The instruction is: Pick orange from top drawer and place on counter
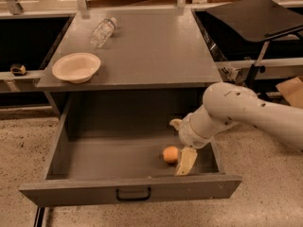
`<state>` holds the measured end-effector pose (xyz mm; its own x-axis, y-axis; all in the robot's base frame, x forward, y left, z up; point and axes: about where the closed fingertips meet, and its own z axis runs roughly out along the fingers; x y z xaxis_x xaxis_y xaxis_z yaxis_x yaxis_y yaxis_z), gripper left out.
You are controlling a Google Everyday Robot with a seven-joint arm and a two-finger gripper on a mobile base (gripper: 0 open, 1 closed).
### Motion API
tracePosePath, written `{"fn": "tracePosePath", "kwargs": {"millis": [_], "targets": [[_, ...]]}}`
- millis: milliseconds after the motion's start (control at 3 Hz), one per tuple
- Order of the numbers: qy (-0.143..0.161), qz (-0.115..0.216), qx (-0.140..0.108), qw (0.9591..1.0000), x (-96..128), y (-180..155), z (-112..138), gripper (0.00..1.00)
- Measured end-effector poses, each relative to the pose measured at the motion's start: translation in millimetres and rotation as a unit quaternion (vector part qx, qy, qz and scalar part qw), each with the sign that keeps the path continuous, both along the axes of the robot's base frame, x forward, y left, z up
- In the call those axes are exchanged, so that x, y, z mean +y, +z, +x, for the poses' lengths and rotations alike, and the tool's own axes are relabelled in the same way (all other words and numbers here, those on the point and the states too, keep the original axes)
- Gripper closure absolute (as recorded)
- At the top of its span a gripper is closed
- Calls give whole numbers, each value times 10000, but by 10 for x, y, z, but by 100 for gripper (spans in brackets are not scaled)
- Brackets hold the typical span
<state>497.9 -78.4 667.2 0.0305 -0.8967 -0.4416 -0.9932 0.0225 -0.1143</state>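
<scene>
The orange (170, 154) lies on the floor of the top drawer (128, 193), low in the middle of the frame, close behind the front panel. My gripper (179, 148) is down inside the drawer just to its right. The fingers (186, 161) are spread wide and hold nothing. The lower cream one sits right against the fruit, though I cannot tell if it touches.

I judge the fruit is off-centre in the gap, so I would shift left until it sits squarely between both fingers. Then I would close slowly, since a round fruit will roll from a one-sided nudge. After that I would lift straight up, clear of the tabletop (151, 46) edge overhead. I would set it down mid-frame, away from the bowl (75, 66) and the bottle (103, 30).
</scene>
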Motion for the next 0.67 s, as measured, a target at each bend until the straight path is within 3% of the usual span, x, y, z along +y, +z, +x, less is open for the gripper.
{"fn": "tracePosePath", "kwargs": {"millis": [667], "targets": [[-142, -64, 52, 9999, -20, -105, 35, 30]]}}
